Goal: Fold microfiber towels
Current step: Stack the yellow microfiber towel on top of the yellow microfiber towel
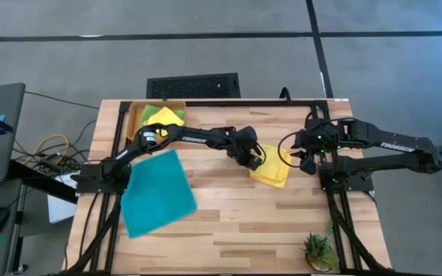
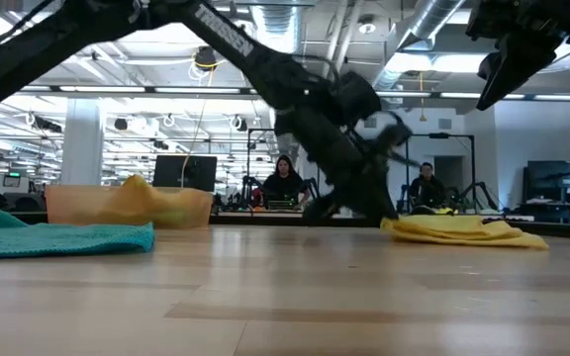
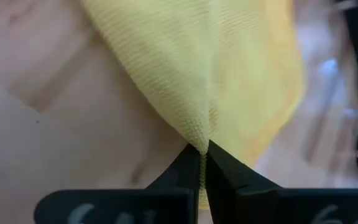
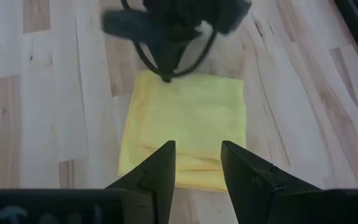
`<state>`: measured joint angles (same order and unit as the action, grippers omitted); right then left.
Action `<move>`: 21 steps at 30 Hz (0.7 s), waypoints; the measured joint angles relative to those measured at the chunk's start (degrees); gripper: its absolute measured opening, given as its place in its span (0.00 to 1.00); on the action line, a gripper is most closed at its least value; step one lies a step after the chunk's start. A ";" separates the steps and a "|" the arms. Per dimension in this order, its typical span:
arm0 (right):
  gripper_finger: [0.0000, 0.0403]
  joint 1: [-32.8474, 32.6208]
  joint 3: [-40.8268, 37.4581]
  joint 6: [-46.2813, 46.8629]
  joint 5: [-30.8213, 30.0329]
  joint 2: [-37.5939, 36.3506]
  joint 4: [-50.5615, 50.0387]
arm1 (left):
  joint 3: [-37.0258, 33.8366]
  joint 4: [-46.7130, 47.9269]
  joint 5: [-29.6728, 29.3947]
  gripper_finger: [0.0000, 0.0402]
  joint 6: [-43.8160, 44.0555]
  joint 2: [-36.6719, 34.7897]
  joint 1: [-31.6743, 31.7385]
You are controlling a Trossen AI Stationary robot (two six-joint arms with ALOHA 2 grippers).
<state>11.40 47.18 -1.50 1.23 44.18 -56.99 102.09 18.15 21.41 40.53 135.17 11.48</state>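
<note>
Left pincer (image 3: 204,152) pinches folded yellow towel (image 1: 273,170) edge; right pincer (image 4: 197,163) hovers apart, empty; tray (image 1: 138,115) towels half-hidden.

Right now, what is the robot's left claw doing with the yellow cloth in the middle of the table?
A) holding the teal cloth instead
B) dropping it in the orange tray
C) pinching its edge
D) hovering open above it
C: in the left wrist view the left gripper is shut on a pinched edge of the yellow towel.
</note>
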 joint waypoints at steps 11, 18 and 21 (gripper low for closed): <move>0.38 0.00 0.00 0.00 0.00 0.00 0.02 | 0.11 13.02 -4.06 0.00 -7.44 -9.69 0.10; 0.38 0.00 0.00 0.00 0.00 -0.02 0.02 | 0.12 21.46 -6.73 0.00 -9.31 -14.81 0.23; 0.38 0.00 0.00 0.00 0.01 -0.01 0.02 | 0.12 24.56 -6.86 0.00 -9.24 -16.72 0.36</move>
<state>11.40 47.18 -1.50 1.24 44.17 -56.97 102.21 42.70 14.55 31.29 118.44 11.84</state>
